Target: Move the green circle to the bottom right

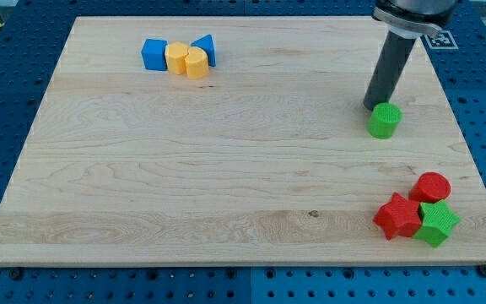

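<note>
So the green circle (385, 121) is sitting on the right side of the desk (226, 169), roughly mid-height, and my tip (373, 105) is right behind it, touching or just about, on its upper-left. No hand on this arm, just a rod, so there's nothing to open or close. Good spot for shoving it down toward the bottom right, I'd say. The worry is the cluster already parked there: a red circle (434, 186), a red star (397, 215) and a green star (437, 223), all bunched together. Push straight down and the circle probably ploughs into the red circle and scatters the lot. Also it's round, so an off-centre push could let it slip sideways off the tip. The right edge is near, so not much slack that way. Open room lies between circle and cluster, and everything left of it is bare; the blue and yellow blocks (180, 57) are well apart at top left.
</note>
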